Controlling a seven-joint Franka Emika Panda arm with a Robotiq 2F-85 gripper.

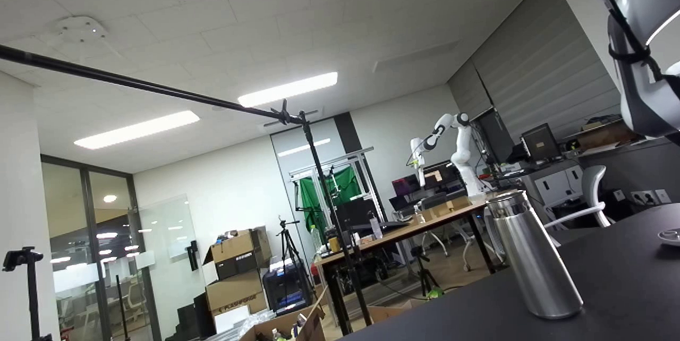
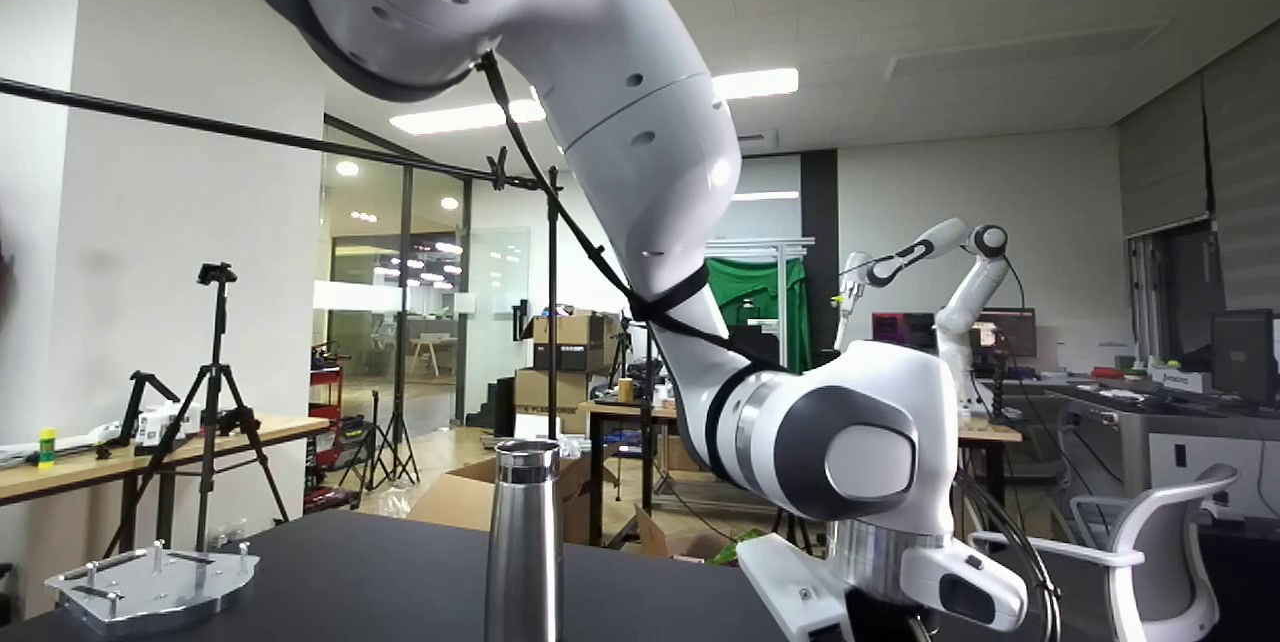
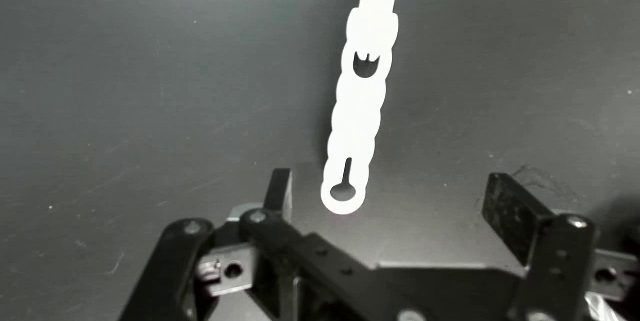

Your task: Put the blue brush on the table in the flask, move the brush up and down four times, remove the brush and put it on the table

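The brush lies on the dark table in the wrist view. Its handle looks washed-out white there, so its blue colour does not show. Its bristle end is out of the frame at the top. My gripper is open and empty. The handle's rounded end lies between the fingertips in the picture, nearer the left one, touching neither. The steel flask stands upright on the table with its top open; it shows only in the exterior views. The brush is out of view in both exterior views, and the fingertips are cut off there.
The black table fills the lower part of an exterior view. A clear plate with metal posts sits on it, left of the flask. A white chair stands beyond the arm. Boxes and another table with a second arm are in the background.
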